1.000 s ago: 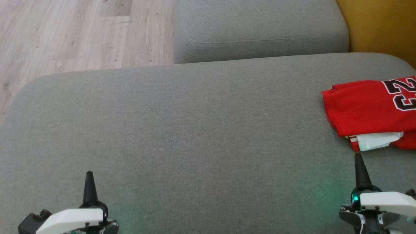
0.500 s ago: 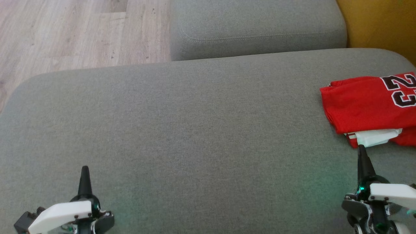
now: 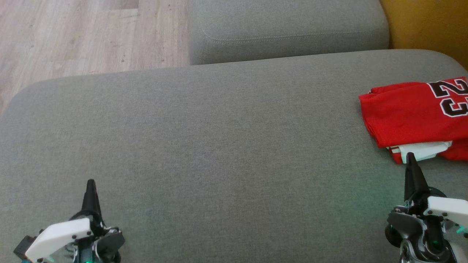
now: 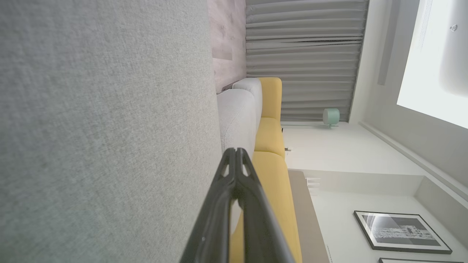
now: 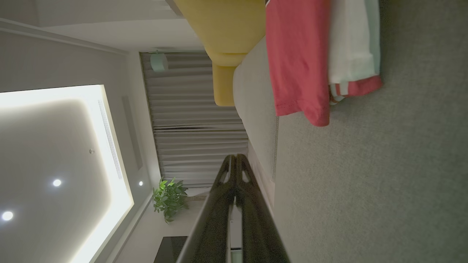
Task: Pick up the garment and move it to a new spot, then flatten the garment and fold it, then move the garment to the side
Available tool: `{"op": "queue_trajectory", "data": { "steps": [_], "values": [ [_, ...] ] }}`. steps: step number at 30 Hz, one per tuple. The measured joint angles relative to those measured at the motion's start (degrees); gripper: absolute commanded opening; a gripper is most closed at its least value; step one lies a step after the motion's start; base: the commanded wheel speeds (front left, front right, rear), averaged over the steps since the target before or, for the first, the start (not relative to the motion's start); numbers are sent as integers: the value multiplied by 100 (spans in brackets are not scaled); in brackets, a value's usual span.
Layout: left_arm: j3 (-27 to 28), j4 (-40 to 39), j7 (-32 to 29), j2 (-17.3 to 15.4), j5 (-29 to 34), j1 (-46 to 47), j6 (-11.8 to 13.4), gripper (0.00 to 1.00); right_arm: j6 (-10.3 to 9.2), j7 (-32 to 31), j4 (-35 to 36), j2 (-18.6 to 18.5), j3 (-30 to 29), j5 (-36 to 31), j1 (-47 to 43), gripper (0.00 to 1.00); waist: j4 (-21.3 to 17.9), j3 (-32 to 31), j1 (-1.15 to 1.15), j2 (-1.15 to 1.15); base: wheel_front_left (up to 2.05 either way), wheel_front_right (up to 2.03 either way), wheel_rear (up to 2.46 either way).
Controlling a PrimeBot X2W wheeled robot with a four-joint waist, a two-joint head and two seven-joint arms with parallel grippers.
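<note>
The garment (image 3: 409,113) is a red jersey with black and white numbers, lying folded at the far right of the grey sofa seat (image 3: 219,146), a white layer showing at its near edge. In the right wrist view the garment (image 5: 299,58) lies ahead of the fingers. My right gripper (image 3: 410,156) is shut and empty, its tip just short of the garment's near edge. My left gripper (image 3: 90,181) is shut and empty at the lower left, far from the garment. Both wrist views show the fingers pressed together: left gripper (image 4: 236,150), right gripper (image 5: 236,156).
A second grey cushion (image 3: 285,29) sits beyond the seat. Wooden floor (image 3: 73,36) lies at the upper left, past the seat's rounded edge. A yellow sofa part (image 3: 427,25) stands at the upper right. A yellow sofa (image 4: 270,135) and curtains (image 4: 303,54) appear in the left wrist view.
The head camera has tilted, shifting the whole picture. The right gripper's tip has come closer to the garment's near edge. Both grippers stay shut.
</note>
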State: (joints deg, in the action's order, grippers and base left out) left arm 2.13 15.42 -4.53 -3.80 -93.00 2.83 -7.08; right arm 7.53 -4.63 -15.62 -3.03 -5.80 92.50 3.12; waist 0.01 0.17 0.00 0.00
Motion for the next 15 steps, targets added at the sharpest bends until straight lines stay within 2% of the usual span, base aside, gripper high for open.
{"op": "queue_trajectory", "data": {
  "steps": [15],
  "values": [
    [45,14,-3,13,-79,38,0,0,0,-2,-15,0,-33,71,7,0,-1,1,-1,0,0,0,0]
  ]
}}
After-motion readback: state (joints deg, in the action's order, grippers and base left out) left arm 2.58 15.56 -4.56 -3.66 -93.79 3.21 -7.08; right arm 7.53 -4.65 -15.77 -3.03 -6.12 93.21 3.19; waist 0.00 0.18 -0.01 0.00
